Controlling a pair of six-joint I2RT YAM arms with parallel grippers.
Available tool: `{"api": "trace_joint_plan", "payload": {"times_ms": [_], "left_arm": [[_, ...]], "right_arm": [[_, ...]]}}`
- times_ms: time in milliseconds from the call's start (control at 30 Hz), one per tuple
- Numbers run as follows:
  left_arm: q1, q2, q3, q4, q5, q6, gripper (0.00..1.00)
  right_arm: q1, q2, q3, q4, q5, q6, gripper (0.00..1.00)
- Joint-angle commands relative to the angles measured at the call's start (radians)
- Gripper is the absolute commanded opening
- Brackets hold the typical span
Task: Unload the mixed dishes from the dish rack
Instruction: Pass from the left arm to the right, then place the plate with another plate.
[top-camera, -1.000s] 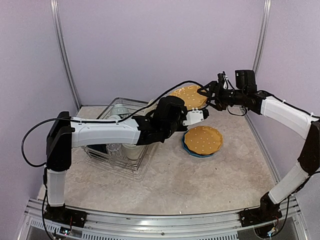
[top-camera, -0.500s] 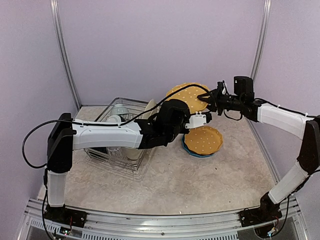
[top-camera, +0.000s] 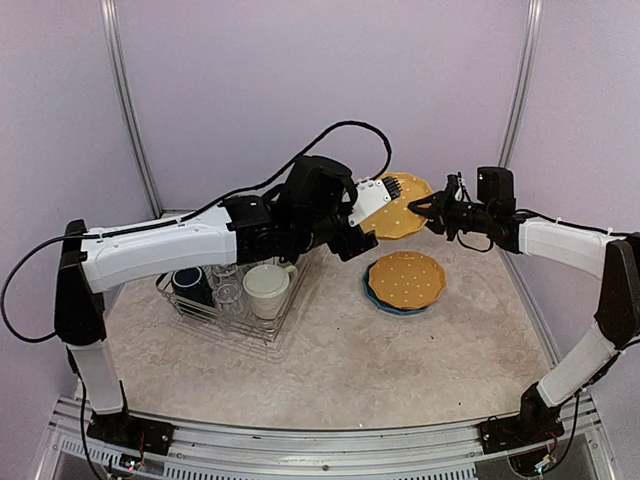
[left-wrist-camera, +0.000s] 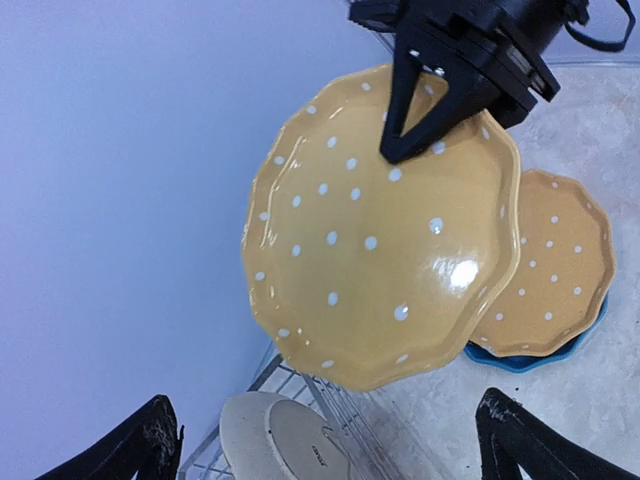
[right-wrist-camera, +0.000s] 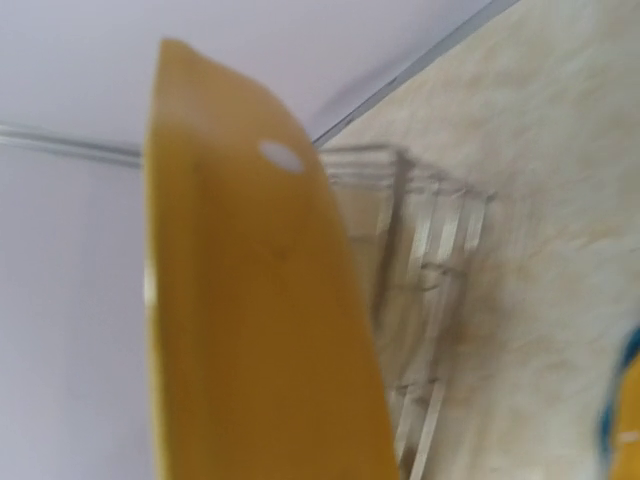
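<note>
Top view: right gripper (top-camera: 428, 206) is clamped on the 3 o'clock rim of the yellow dotted plate (top-camera: 402, 212), held aloft and tilted. Left gripper (left-wrist-camera: 325, 435) at its 9 o'clock, jaws wide, gripping nothing. Second dotted plate (top-camera: 405, 280) on blue plate (top-camera: 383, 302) at 6 o'clock. Dish rack (top-camera: 205, 308) at 8 o'clock.

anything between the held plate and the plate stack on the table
Nothing visible. The yellow dotted plate hangs in the right tool up behind the stack; the open left tool is off to its side.

Right wrist view: yellow white-dotted scalloped plate (right-wrist-camera: 260, 330) blurred, cut by bottom edge; silver wire dish rack (right-wrist-camera: 420, 300) behind blurred. Blue plate (left-wrist-camera: 520, 360) mostly hidden under second yellow plate (left-wrist-camera: 555, 265).
</note>
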Motion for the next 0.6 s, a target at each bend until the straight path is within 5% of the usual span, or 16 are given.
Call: {"api": "trace_joint_plan", "payload": {"times_ms": [0, 200, 367, 567], "left_arm": [[0.081, -0.142, 0.045, -0.272, 0.211, -0.376, 0.99], [0.329, -0.295, -0.004, -0.384, 0.664, -0.753, 0.99], [0.580, -0.359, -0.142, -0.275, 1.005, -1.037, 0.99], [0.685, -0.310, -0.186, -0.213, 1.183, -1.164, 0.95]], "right_arm": [[-0.057, -0.067, -0.025, 0.072, -0.029, -0.101, 0.00], [-0.066, -0.043, 0.001, -0.150, 0.032, -0.321, 0.00], [-0.069, 0.031, 0.021, -0.216, 0.006, -0.395, 0.00], [-0.076, 0.056, 0.026, -0.292, 0.076, -0.456, 0.00]]}}
